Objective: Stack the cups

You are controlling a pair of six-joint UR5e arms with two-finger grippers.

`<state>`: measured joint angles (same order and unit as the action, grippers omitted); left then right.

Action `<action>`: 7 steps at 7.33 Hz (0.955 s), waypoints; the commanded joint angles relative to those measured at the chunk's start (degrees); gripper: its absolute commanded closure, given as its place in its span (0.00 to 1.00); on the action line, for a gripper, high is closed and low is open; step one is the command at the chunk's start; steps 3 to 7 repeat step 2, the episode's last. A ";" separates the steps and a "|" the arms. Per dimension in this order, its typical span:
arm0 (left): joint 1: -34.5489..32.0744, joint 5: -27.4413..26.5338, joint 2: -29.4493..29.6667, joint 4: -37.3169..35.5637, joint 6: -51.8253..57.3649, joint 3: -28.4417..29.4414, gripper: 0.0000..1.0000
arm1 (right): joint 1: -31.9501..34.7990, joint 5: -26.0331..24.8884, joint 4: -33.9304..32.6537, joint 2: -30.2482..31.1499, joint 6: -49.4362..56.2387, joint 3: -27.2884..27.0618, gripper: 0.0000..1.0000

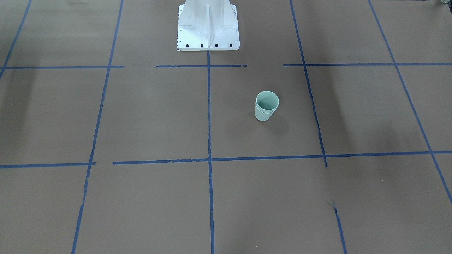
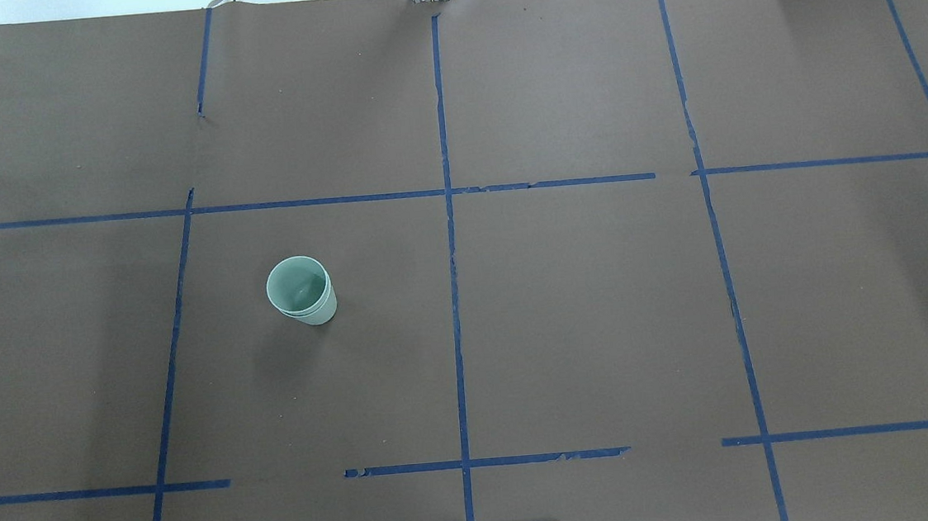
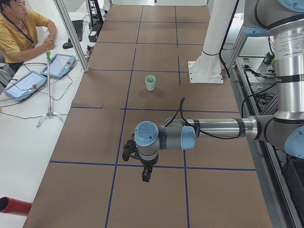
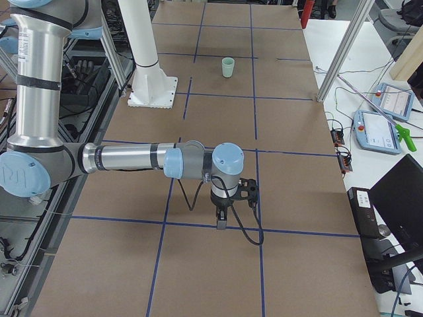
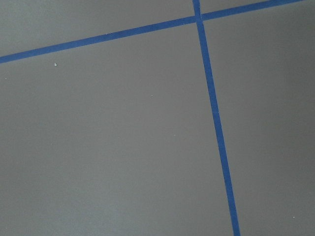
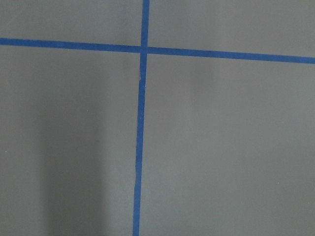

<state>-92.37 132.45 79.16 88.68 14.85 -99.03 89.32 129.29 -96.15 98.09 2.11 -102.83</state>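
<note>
Cups (image 2: 302,292) stand nested on the counter (image 2: 601,324), well apart from left gripper (image 3: 146,175) and right gripper (image 4: 221,221); both grippers are open.

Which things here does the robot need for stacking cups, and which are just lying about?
For the job:
- cups: two mint-green ones, one nested in the other
- left claw and right claw, both far from the cups

Just lying about:
- blue tape lines
- white pedestal
- tablets
</note>
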 commanded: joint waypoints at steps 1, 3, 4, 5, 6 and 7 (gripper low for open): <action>-0.01 0.00 -0.06 0.00 0.00 -0.20 0.00 | -0.02 0.00 0.00 0.00 0.00 0.00 0.00; -0.01 0.00 0.02 0.00 0.00 -0.11 0.00 | 0.06 0.00 0.00 0.00 0.00 0.00 0.00; -0.01 0.00 0.02 0.00 0.00 -0.11 0.00 | 0.06 0.00 0.00 0.00 0.00 0.00 0.00; -0.01 0.00 0.02 0.00 0.00 -0.11 0.00 | 0.06 0.00 0.00 0.00 0.00 0.00 0.00; -0.01 0.00 0.02 0.00 0.00 -0.11 0.00 | 0.06 0.00 0.00 0.00 0.00 0.00 0.00; -0.01 0.00 0.02 0.00 0.00 -0.11 0.00 | 0.06 0.00 0.00 0.00 0.00 0.00 0.00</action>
